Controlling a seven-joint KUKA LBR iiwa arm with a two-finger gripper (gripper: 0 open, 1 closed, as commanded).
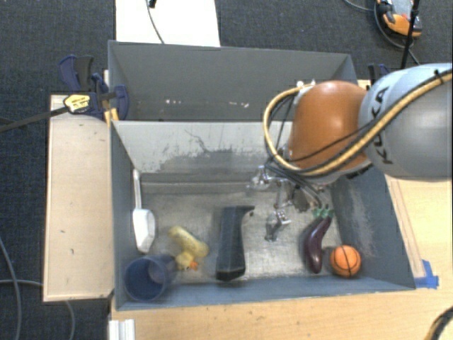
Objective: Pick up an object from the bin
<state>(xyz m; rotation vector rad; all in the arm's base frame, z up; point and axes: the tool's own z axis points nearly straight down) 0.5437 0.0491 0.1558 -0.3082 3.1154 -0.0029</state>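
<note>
My tool, apart or together I cannot tell, hangs between the black block just left, its long axis running near to far, and the purple aubergine just right.

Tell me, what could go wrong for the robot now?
1. The gripper seems to be over bare floor between the black block and the eggplant; dropping straight down, it may grab nothing.
2. The orange ball lies right beside the eggplant, so a nudge there could roll it away.
3. Both sit near the bin's right wall, which might crowd the gripper.
</note>
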